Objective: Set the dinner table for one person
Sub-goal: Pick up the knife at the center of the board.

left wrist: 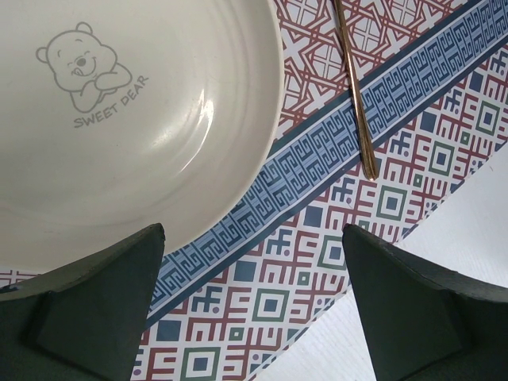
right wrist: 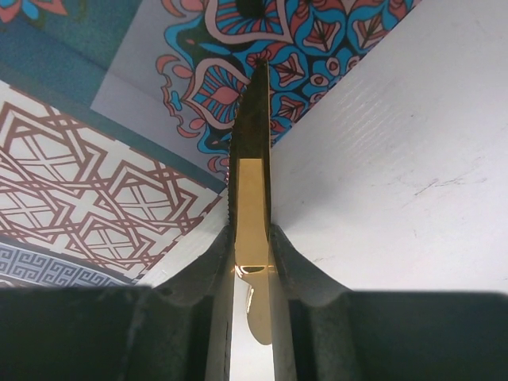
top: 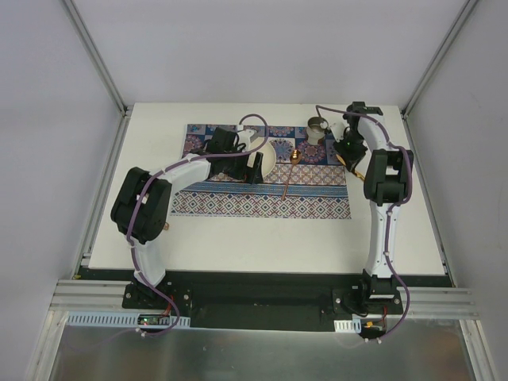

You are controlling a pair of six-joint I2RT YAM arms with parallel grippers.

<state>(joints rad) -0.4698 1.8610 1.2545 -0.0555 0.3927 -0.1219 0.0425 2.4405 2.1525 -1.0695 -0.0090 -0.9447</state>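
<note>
1. Gold knife (right wrist: 251,198) is clamped in the right gripper (right wrist: 252,238) over the placemat's (top: 262,202) right edge, not yet laid.
2. Plate (left wrist: 143,119), spoon (top: 292,167) and cup (top: 317,127) already sit on the placemat, mid dinner table (top: 238,246).
3. Left gripper (left wrist: 252,238) hangs spread and empty above the plate's rim.

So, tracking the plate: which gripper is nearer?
Left. The left gripper hangs open at the plate; the right gripper, shut on a knife, is at the right edge of the placemat.
</note>
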